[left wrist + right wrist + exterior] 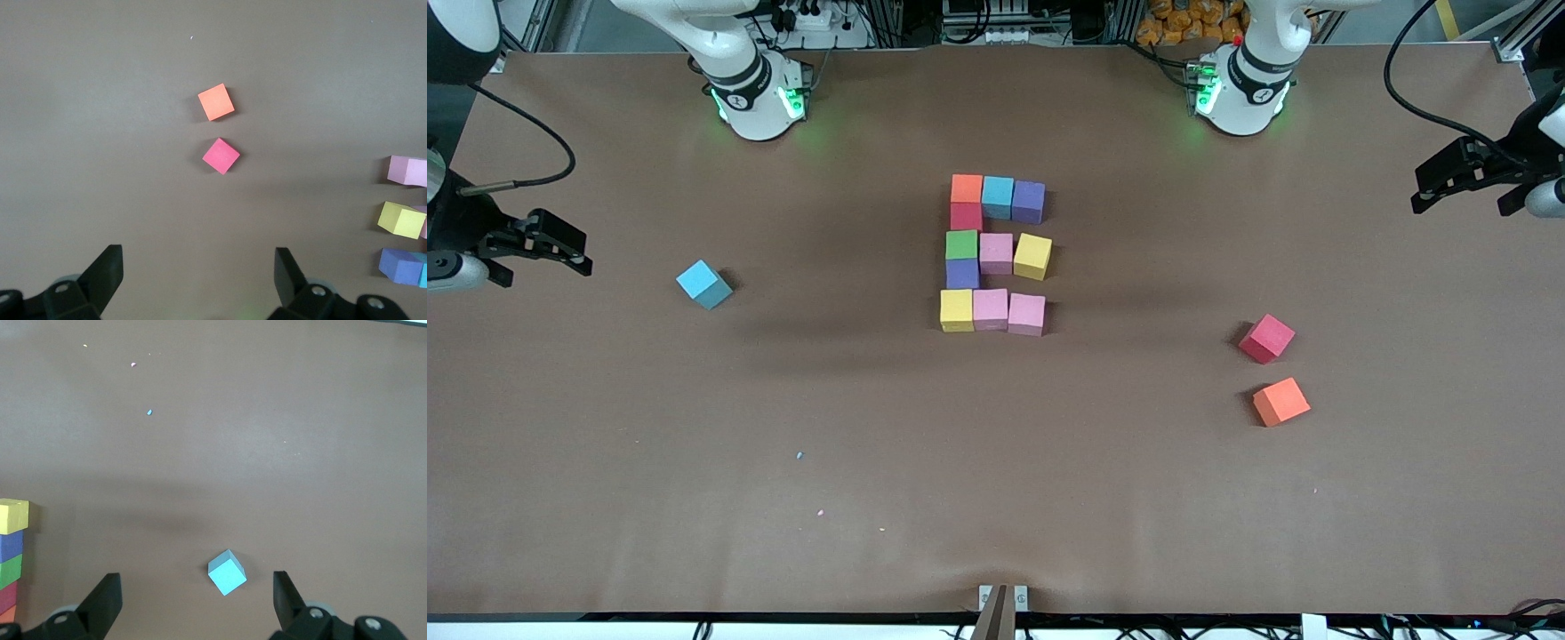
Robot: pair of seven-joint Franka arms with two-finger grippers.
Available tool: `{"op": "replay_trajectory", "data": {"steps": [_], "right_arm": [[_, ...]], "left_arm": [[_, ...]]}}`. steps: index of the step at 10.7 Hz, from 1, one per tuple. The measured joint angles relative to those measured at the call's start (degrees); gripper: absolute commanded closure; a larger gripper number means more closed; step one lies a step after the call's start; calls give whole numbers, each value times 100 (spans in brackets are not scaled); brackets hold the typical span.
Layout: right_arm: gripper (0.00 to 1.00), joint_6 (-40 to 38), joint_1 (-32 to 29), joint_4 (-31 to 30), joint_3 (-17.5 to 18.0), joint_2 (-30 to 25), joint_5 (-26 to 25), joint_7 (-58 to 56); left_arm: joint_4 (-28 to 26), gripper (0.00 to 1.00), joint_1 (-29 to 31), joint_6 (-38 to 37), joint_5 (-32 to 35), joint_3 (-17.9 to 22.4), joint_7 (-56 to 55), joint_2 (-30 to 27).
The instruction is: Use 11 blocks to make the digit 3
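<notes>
Standing at the counter [605, 498], I count eleven blocks packed edge to edge at mid-counter as the digit 3 [994, 256]: a five-cube column with three short rows branching toward the left arm's end, so it reads as an "E" from this side and presumably as a 3 from the robots' side. Judging by that count, the figure looks complete. Three spares lie well apart from it, probably left over: a light blue block [703, 284] toward the right arm's end, and a red block [1266, 338] with an orange block [1281, 401] just nearer the camera, toward the left arm's end. Both arms wait pulled back to the counter's ends, likely to keep clear of the figure. The left gripper [1467, 187] and right gripper [538, 249] both stand spread wide, holding nothing.
</notes>
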Motion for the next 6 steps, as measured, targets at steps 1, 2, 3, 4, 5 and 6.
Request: {"op": "replay_trajectory", "data": {"steps": [1, 2, 3, 4, 5, 6], "right_arm": [[0, -14, 0, 0, -3, 0, 0, 0], [0, -40, 0, 0, -4, 0, 0, 0], [0, -67, 0, 0, -4, 0, 0, 0], [0, -82, 0, 0, -4, 0, 0, 0], [0, -89, 0, 0, -4, 0, 0, 0], [0, -85, -1, 0, -6, 0, 0, 0]], "left_arm": [[-36, 0, 0, 16, 0, 0, 0, 1], [-57, 0, 0, 27, 0, 0, 0, 1], [-61, 0, 0, 31, 0, 0, 0, 1], [-61, 0, 0, 33, 0, 0, 0, 0], [-61, 0, 0, 35, 0, 0, 0, 1], [-61, 0, -1, 39, 0, 0, -38, 1]]}}
